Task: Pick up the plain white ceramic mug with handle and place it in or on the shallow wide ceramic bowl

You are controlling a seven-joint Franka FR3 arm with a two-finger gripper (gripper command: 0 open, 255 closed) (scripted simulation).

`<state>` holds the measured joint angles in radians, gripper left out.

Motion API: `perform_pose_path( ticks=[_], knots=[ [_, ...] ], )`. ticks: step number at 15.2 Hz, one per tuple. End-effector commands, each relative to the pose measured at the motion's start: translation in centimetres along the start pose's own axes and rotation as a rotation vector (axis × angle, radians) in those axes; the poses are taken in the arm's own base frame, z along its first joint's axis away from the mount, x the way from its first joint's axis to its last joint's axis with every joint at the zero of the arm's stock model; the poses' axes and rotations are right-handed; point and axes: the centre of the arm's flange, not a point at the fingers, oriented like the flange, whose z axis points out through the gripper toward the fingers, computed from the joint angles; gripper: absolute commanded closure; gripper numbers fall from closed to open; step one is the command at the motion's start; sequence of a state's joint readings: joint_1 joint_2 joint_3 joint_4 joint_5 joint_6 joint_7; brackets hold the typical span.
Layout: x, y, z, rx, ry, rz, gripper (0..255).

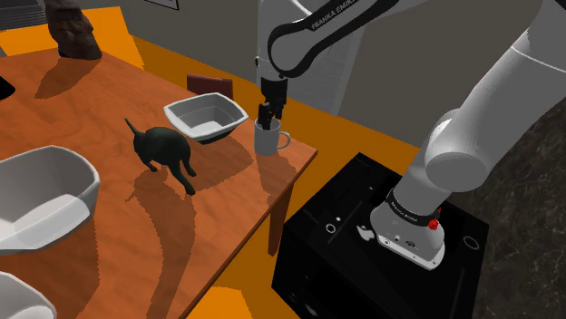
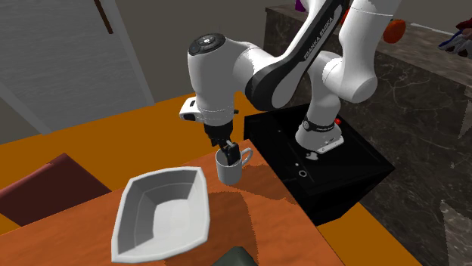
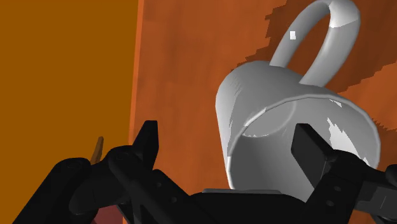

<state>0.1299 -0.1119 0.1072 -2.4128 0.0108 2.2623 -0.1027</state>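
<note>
Two fingers (image 3: pixel 149 137) of our gripper (image 1: pixel 266 117) stand apart, straddling the white mug's (image 1: pixel 268 139) wall, one inside, one outside; we see it upright near the tabletop's (image 1: pixel 227 177) corner, beside the shallow bowl (image 1: pixel 206 118).

See gripper (image 2: pixel 225 146) pointing straight down, tips at rim of white mug (image 2: pixel 229 172). Read mug as upright near corner of wooden table (image 2: pixel 261 223), handle toward black stand (image 2: pixel 333 170), white angular bowl (image 2: pixel 163 215) just beside it.
</note>
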Motion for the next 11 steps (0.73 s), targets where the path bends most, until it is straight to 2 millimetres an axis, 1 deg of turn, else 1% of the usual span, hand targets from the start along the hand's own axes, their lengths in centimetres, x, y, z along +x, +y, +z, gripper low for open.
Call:
perform_pose_path(
  ticks=[1, 4, 5, 11],
  knots=[
    [-0.01, 0.00, 0.05, 0.000, 0.000, 0.000, 0],
    [-0.01, 0.00, 0.04, 0.000, 0.000, 0.000, 0],
    [-0.01, 0.00, 0.04, 0.000, 0.000, 0.000, 255],
    [-0.01, 0.00, 0.04, 0.000, 0.000, 0.000, 255]
  ],
)
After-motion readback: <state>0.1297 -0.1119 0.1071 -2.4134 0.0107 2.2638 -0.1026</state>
